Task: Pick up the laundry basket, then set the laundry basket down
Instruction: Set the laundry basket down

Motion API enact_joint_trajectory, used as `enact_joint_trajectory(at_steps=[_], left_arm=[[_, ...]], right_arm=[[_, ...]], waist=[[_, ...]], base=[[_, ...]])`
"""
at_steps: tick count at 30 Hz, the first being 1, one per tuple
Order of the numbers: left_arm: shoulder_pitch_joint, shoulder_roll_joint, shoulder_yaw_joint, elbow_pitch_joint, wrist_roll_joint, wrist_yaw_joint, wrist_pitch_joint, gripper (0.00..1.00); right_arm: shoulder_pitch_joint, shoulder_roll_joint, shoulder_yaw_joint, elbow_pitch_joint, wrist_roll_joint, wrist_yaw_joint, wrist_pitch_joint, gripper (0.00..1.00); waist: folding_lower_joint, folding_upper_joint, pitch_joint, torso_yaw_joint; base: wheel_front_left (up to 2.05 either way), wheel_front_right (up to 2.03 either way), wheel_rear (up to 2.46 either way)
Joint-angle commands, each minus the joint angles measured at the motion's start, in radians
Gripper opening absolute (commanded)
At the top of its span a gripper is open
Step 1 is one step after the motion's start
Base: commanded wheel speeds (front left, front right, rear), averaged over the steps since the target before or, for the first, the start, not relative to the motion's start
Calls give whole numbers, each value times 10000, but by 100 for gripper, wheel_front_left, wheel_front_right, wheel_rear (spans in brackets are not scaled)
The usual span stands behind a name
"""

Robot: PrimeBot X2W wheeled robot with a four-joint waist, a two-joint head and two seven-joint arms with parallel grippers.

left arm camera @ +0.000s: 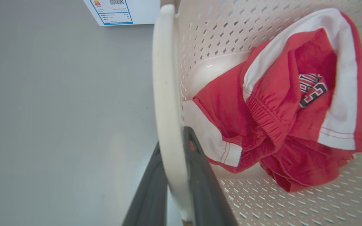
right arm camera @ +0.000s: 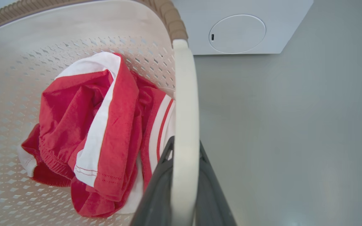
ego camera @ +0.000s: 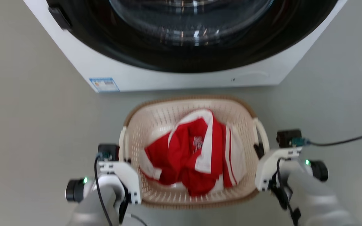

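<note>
While both handles sit between our jaws, we enter the task as begun, not finished.

- Laundry basket: cream, brown-rimmed, spanning the gap between our two grippers, with the washer beyond the fingertips.
- Left gripper: jaws closed on the left loop handle, one dark finger on each side of it.
- Right gripper: jaws likewise clamped on the right loop handle.
- Red-and-white garment: lying in the basket, inward of both pairs of jaws.
- Done, in our judgement: reach and grasp on both sides.
- Undetermined: whether the base is off the floor; we cannot tell.
- Outstanding: a clear lift, setting down, release.
</note>
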Motion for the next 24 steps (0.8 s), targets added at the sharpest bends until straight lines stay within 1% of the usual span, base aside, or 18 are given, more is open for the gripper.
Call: enact_joint_trajectory(at_steps=[1,7,11,18,24], left_arm=[[-360,410,178,-9,69,192,-129,0],[-1351,391,134,-24,116,221,-267,0],[-1873,379,85,-22,151,212,-358,0],[-2397,357,-15,-12,194,225,-503,0],[-2757,350,-66,-3,228,283,-610,0]], right_arm=[[-197,7,65,-109,-174,71,-291,0],[-1104,7,-645,-108,-953,71,-439,0],[-1472,7,-1291,-108,-1631,71,-492,0],[-1800,7,-2404,-108,-2747,71,-568,0],[-2112,7,-2970,-108,-3309,71,-648,0]], waist=[[0,0,778,113],[0,0,2073,157],[0,0,2722,240],[0,0,3415,356],[0,0,3891,377]], base=[[0,0,0],[0,0,0],[0,0,0],[0,0,0],[0,0,0]])
